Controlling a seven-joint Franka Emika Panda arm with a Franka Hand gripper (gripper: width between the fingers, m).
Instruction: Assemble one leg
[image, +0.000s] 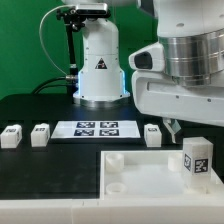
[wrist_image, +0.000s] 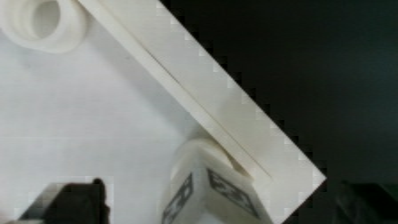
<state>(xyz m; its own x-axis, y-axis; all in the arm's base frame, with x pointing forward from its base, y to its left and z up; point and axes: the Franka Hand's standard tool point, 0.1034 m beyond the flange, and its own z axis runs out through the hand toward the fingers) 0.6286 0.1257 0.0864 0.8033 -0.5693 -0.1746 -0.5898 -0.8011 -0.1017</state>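
**Q:** Reading across the exterior view from nine o'clock, what is shown?

**A:** Spare legs (image: 40, 133) rest on the table (image: 30, 105) at nine o'clock. The marker board (image: 97, 128) lies near centre and a third spare leg (image: 152, 134) at three o'clock. The panel (image: 140, 198) fills five to six o'clock. The leg (image: 196, 160) stands upright on the panel at four o'clock, beneath the gripper (image: 188, 128).

**Q:** How does the leg look?

**A:** It is a small white block with a black-and-white square tag on each of two faces. In the wrist view the leg (wrist_image: 214, 185) sits close to the panel's edge, standing in a round socket (wrist_image: 45, 25). Whether it is fully seated cannot be told.

**Q:** What is the gripper's state, and what is good practice here?

**A:** The jaws are wide and hold nothing, and the one visible finger (wrist_image: 71, 200) stands clear of the leg. The step appears to be reaching down to grasp the leg. Any move away is best made straight up, so that no finger tips it.
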